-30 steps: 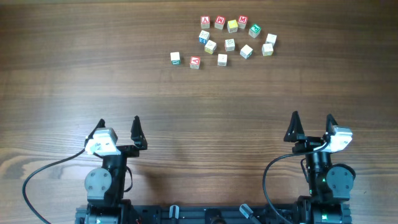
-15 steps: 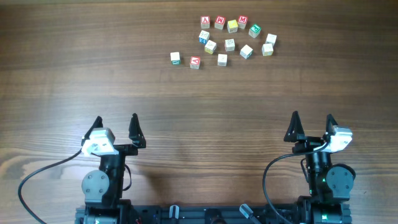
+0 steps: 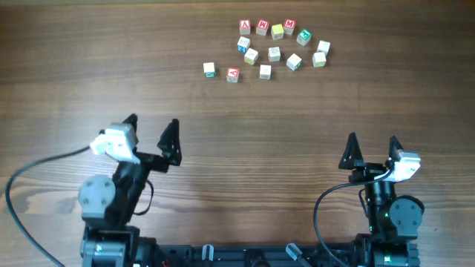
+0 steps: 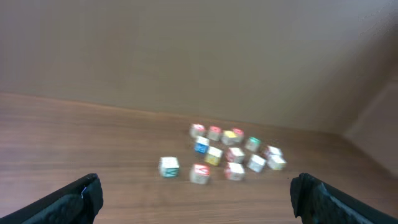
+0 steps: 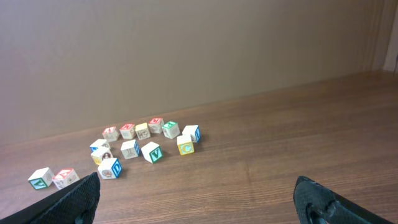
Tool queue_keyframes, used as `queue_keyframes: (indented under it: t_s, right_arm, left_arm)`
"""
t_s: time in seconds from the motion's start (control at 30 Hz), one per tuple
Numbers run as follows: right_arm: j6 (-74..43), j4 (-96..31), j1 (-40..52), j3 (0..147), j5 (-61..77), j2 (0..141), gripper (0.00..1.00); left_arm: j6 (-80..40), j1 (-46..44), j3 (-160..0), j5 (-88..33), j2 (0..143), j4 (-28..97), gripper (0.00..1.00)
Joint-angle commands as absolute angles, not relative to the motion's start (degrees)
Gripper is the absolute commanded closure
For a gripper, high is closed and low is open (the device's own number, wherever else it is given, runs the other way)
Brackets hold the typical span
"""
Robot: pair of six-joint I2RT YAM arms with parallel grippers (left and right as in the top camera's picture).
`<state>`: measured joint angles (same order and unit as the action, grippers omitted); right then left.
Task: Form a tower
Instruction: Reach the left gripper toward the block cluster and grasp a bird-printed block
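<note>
Several small pale wooden letter cubes (image 3: 271, 50) lie singly on the far part of the wooden table (image 3: 237, 133), none on top of another. The tower is not in view. A green-print cube (image 3: 209, 70) and a red-print cube (image 3: 232, 73) sit at the cluster's left end. My left gripper (image 3: 153, 120) is open and empty, well short of the cubes and angled towards them. My right gripper (image 3: 372, 138) is open and empty near the front right. The left wrist view shows the cubes (image 4: 230, 152) blurred ahead of the gripper (image 4: 194, 186). The right wrist view shows the cubes (image 5: 143, 146) ahead and left of the gripper (image 5: 198, 180).
A plain wall (image 5: 186, 50) rises behind the table's far edge. Both arm bases (image 3: 245, 256) stand at the front edge, with a cable (image 3: 37, 174) looping off the left arm. Bare wood lies between the grippers and the cubes.
My left arm has risen and swung forward and a little to the right, towards the cubes, with its jaws still open. The right arm and the cubes have not moved.
</note>
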<state>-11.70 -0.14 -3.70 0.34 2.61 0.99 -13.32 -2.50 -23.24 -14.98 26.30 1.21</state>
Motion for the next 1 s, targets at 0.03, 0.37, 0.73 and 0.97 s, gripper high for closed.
queue_keyframes:
  t_s: [0.03, 0.37, 0.73, 0.97]
  right_arm:
    - [-12.1, 0.1, -4.0, 0.3, 3.5, 0.4, 0.0]
    - [-12.1, 0.1, -4.0, 0.3, 3.5, 0.4, 0.0]
    - [-12.1, 0.1, -4.0, 0.3, 3.5, 0.4, 0.0]
    - [-12.1, 0.1, -4.0, 0.3, 3.5, 0.4, 0.0]
  left_arm:
    - [-20.5, -2.1, -31.9, -28.1, 39.2, 1.4, 0.0]
    - [-20.7, -2.1, -63.7, -31.5, 63.0, 34.3, 0.0]
    - [-23.3, -2.1, -66.2, -44.5, 62.7, 42.0, 0.0]
    - [-24.5, -2.1, -72.4, -43.0, 73.7, 36.7, 0.0]
